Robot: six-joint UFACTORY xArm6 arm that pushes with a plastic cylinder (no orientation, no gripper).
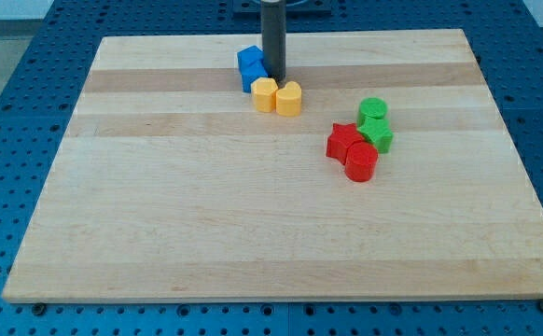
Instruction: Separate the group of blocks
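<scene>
My tip [274, 77] stands near the view's top, touching the right side of two blue blocks [251, 67] and just above two yellow blocks [277, 96], which lie side by side. To the view's right sit a red star block [343, 139] and a red cylinder [361, 161], touching. A green cylinder [372, 109] and a green star block [378, 133] sit right of the red ones, touching them.
The wooden board [206, 215] lies on a blue perforated table [10, 140]. The board's top edge is close behind the blue blocks.
</scene>
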